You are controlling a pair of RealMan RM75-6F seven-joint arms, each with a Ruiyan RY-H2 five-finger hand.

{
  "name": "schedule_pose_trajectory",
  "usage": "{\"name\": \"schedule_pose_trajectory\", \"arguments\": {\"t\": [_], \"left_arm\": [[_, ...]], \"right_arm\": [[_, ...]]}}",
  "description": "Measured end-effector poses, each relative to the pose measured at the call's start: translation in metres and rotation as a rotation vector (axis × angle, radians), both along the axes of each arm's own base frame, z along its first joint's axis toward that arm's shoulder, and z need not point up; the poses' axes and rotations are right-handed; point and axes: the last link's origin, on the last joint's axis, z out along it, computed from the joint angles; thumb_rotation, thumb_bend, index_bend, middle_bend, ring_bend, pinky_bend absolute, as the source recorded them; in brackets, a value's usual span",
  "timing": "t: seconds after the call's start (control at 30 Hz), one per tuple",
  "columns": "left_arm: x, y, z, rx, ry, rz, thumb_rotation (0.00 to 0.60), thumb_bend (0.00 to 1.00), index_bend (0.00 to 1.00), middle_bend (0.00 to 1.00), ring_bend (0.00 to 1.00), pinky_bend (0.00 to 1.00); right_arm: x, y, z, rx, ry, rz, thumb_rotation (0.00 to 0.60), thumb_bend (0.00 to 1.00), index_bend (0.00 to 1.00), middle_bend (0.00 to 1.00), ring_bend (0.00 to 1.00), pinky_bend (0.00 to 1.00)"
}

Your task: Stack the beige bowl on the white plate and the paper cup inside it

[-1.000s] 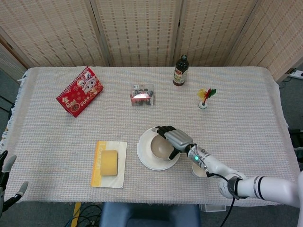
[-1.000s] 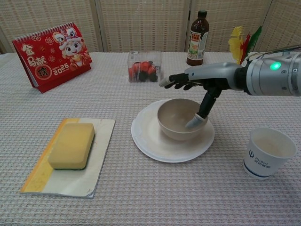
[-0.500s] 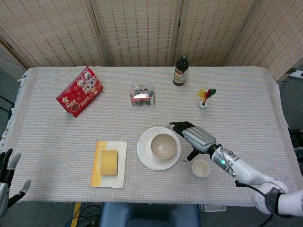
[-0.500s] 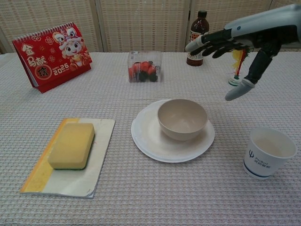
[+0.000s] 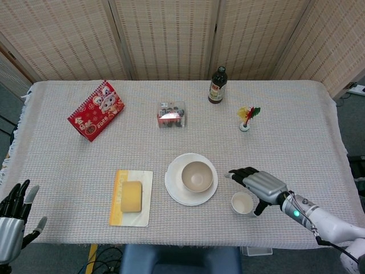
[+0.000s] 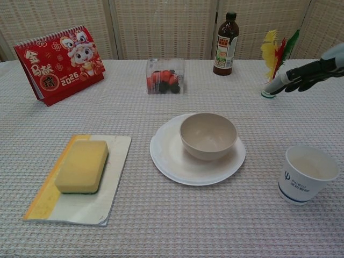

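The beige bowl (image 5: 197, 176) (image 6: 208, 135) sits upright on the white plate (image 5: 176, 191) (image 6: 172, 159) near the table's middle front. The paper cup (image 5: 242, 202) (image 6: 308, 173) stands upright on the cloth to the right of the plate. My right hand (image 5: 259, 185) (image 6: 312, 72) hovers just beside and above the cup, fingers spread and holding nothing. My left hand (image 5: 12, 220) shows at the lower left corner of the head view, off the table, fingers apart and empty.
A yellow sponge (image 5: 132, 196) (image 6: 83, 165) lies on a card left of the plate. Further back stand a red calendar (image 5: 95, 110), a clear box of berries (image 5: 171, 114), a dark bottle (image 5: 217, 85) and a feather toy (image 5: 247, 116).
My right hand moved away from the bowl on the plate, lifted and swung right to beside the paper cup. My left hand barely moved at the lower left corner.
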Motion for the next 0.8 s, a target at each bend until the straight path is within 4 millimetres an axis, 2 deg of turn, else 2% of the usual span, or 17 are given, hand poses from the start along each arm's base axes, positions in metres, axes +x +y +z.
{"name": "schedule_pose_trajectory", "arguments": {"t": [0.5,0.8], "left_arm": [[0.000,-0.002,0.003,0.008,-0.008,-0.007,0.600,0.31,0.00,0.00,0.00,0.26],[0.000,-0.003,0.004,0.011,-0.014,-0.007,0.600,0.31,0.00,0.00,0.00,0.26]], "right_arm": [[-0.025,0.005,-0.027,0.058,0.105,0.020,0.600,0.07,0.01,0.00,0.00,0.00],[-0.032,0.003,-0.043,0.071,0.111,0.009,0.600,0.07,0.05,0.00,0.00,0.00]]}}
